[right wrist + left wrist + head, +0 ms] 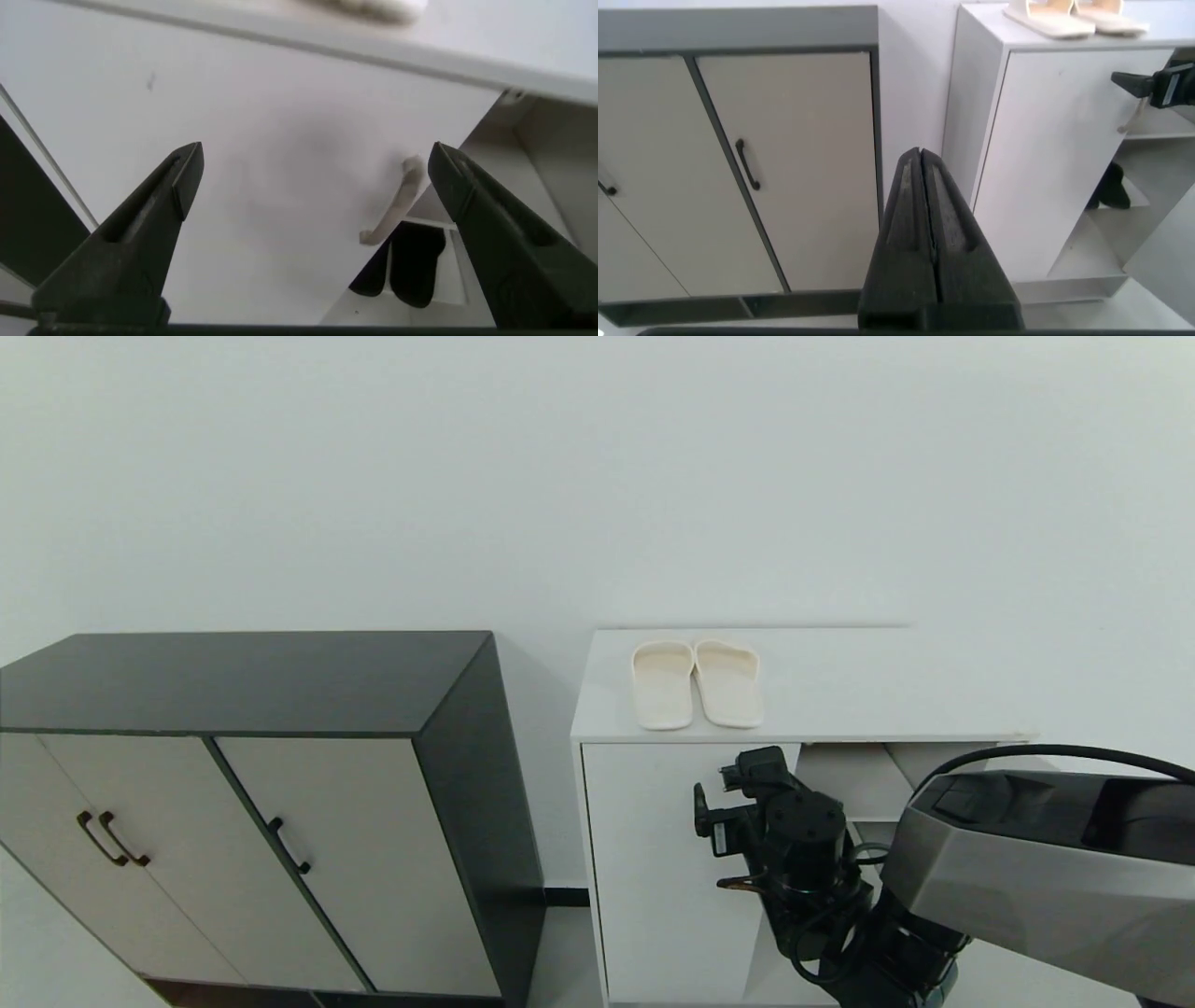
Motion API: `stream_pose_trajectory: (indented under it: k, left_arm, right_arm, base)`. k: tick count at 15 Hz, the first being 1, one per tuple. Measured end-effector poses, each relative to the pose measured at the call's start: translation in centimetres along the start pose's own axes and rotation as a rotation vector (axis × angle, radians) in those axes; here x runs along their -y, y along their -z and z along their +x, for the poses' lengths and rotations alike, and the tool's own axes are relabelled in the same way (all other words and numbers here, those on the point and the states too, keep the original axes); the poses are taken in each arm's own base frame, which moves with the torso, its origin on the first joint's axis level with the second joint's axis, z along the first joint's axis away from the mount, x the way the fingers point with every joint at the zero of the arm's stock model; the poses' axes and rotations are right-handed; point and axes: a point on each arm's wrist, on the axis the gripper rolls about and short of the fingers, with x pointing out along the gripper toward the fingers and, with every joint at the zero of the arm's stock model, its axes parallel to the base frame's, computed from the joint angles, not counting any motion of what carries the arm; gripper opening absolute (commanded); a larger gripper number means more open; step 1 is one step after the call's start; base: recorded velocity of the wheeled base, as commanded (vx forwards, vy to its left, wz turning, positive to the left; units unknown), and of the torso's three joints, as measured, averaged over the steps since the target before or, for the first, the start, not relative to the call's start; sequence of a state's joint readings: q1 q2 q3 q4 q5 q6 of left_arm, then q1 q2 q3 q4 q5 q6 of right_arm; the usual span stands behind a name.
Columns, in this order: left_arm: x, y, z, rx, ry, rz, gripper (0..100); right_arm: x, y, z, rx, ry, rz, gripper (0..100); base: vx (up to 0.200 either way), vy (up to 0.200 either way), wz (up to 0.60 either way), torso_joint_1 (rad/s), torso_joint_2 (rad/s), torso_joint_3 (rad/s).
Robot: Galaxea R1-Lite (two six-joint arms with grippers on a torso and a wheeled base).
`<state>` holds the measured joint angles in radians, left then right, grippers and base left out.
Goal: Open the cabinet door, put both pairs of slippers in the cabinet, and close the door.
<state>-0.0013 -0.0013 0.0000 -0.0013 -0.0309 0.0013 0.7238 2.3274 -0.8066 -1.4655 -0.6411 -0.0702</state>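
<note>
Right wrist view looks along the right end effector (313, 238), whose two dark fingers (140, 233) are spread wide apart with nothing between them. It faces the closed left door (280, 140) of the white cabinet (840, 681), apart from the panel. The door's pale handle (388, 207) sits at the door's inner edge, and it falls between the two fingers as seen from the wrist. Just past that edge the right half of the cabinet stands open. On a lower shelf inside is a dark pair of slippers (408, 266), standing on end as far as can be told.

The cream slippers (696, 683) lie side by side, soles down, on top of the white cabinet. They are toward its left end — directly above the closed door and above the right arm's wrist in the head view.

The left end effector (922, 233) is closed on nothing, its pads pressed flat together. It hangs low in front of the gap between the two cabinets, well back from both.

To the left of the white cabinet, beside it but not touching, stands a dark-topped cabinet (243, 681) with beige doors. These doors are closed, each with a dark bar handle (288, 845).
</note>
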Motion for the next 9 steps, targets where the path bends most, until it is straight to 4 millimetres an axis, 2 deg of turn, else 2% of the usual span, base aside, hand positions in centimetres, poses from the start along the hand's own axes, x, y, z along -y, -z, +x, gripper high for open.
stream_pose_trajectory:
  k: [6,9]
  left_arm:
    - [0.00,0.00,0.00,0.000,0.000,0.000,0]
    - [0.00,0.00,0.00,0.000,0.000,0.000,0]
  right_arm:
    - [0.00,0.13,0.04,0.001,0.000,0.001,100]
    - [0.10,-0.01,-0.32,0.035,-0.057,0.019,100]
  base:
    - [0.000,0.000,0.00,0.207,-0.45,-0.244]
    - [0.000,0.000,0.00,0.095,-0.22,-0.108]
